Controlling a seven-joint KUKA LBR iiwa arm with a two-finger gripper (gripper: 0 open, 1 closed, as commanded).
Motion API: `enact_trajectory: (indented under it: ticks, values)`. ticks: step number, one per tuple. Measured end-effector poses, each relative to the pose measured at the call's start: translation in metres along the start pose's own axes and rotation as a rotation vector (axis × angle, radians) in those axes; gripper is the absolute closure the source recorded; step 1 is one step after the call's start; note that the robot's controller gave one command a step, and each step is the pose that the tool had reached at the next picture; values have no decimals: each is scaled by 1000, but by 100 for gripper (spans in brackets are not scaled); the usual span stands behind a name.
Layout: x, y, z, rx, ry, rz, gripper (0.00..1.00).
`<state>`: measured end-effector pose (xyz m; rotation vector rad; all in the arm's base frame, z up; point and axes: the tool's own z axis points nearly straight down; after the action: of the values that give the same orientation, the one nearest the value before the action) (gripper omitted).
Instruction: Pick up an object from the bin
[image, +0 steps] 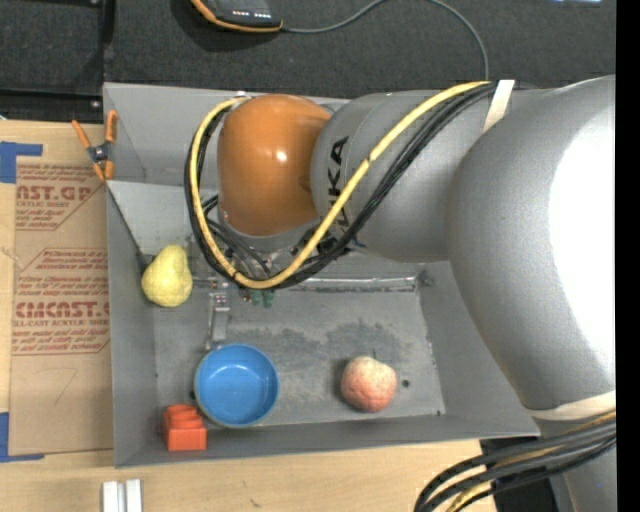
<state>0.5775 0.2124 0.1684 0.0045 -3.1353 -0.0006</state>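
Gripper (217, 318) between yellow pear (167, 278) and blue bowl (236, 385), near both

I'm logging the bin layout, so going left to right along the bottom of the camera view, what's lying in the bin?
orange block → blue bowl → pinkish apple

cam looks down on bin (130, 400) fr above, slightly oblique, close
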Motion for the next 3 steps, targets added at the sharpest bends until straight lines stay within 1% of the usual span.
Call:
enact_trajectory:
  ticks: [1, 2, 3]
  values:
    - [-2, -1, -5, -2, -7, 3, 0]
    - [59, -33, 94, 0, 2, -410, 0]
    - [60, -40, 47, -3, -11, -264, 0]
